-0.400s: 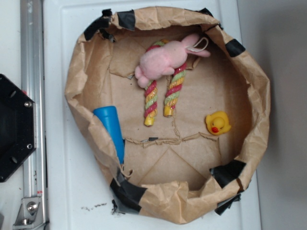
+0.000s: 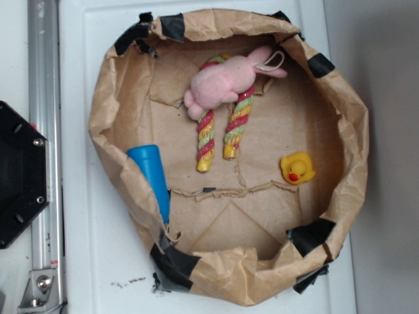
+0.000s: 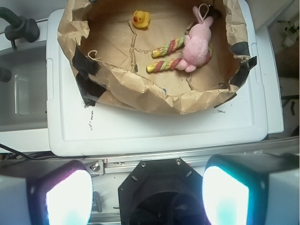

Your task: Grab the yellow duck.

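Well, gripper (image 3: 147, 197) spread wide, holding nothing; yellow duck (image 2: 298, 167) lies near the paper wall (image 2: 353, 131). Risk: a finger snagging paper, nudging duck away.

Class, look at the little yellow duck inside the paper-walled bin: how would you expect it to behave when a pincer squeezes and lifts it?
The yellow duck looks glossy and rounded, so it may slip from a squeeze. It is small and probably hollow, so likely light. Sitting on crinkled paper, it could tip or skid if nudged.

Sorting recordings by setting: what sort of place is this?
Probably a lab bench: toys lie in a taped brown paper basin on a white plastic lid, beside an aluminium rail.
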Robot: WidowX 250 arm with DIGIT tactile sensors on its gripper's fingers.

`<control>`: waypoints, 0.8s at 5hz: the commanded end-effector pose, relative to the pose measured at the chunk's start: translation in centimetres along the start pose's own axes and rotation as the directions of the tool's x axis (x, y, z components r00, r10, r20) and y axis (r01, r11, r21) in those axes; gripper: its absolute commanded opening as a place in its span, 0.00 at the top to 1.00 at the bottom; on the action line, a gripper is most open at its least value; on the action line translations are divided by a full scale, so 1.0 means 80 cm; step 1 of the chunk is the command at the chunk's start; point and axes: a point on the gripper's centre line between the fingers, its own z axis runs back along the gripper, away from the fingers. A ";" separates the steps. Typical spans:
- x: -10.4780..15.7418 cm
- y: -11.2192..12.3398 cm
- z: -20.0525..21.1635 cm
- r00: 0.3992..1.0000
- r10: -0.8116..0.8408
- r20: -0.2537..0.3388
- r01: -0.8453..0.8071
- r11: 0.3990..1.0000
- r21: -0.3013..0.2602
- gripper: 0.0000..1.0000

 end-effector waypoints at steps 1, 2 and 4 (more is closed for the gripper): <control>0.108 0.029 -0.054 0.986 0.096 0.135 -0.098 0.995 0.005 0.00; 0.151 0.038 -0.094 0.979 0.119 0.164 -0.129 0.990 0.057 0.00; 0.219 0.037 -0.182 0.934 0.305 0.184 -0.322 0.944 0.071 0.00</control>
